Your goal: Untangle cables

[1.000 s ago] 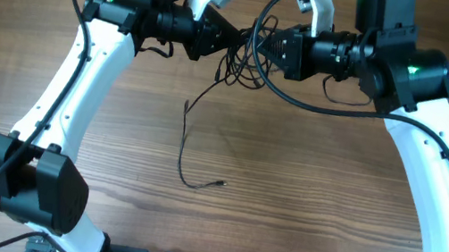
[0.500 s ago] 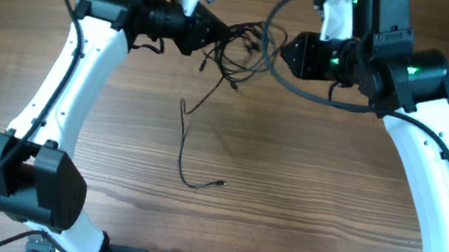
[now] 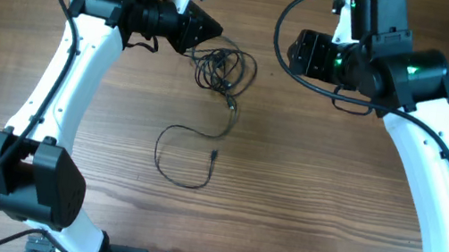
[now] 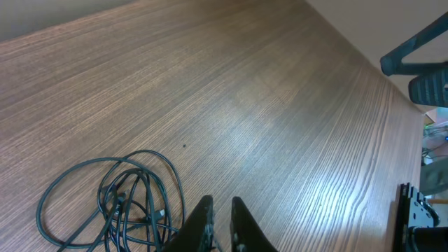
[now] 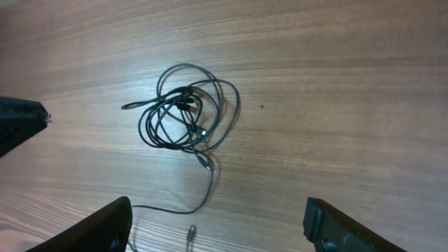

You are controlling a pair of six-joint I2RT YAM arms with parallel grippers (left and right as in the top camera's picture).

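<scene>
Picking up the action over the wooden table (image 3: 329, 206), catching the left gripper (image 4: 220, 201) pinched almost shut, fingers (image 4: 203, 224) sitting side by side with only a sliver between them. Seeing nothing clamped in that sliver. Finding the cables (image 4: 122, 199) bundled in a loose coil on the wood, lying just off to one side of those closed jaws and a little short of the tips. Watching strands looping over one another, a few running close along the nearer finger down at the frame's edge. Not managing to tell there whether touching or merely passing beside.

Swinging over to the right gripper (image 5: 217, 203), finding it holding its fingers wide apart, one down in each lower corner of its wrist view, gripping nothing at all. Spotting the same coil straight out ahead of those open jaws, well apart from them, sitting a shade toward the finger on the left-hand side of the view. Following a single strand (image 5: 208, 185) trailing from the coil back toward the gap between the fingers, then curling sideways. Picking out a small plug end (image 5: 190, 231) lying between them near the bottom edge. Noting the left gripper's dark tip poking in beyond the coil, near one stray cord end yet clear of it.

Checking from overhead: coil resting between the two sets of jaws, nearer the left pair, the strand looping off across the table, away from both.
</scene>
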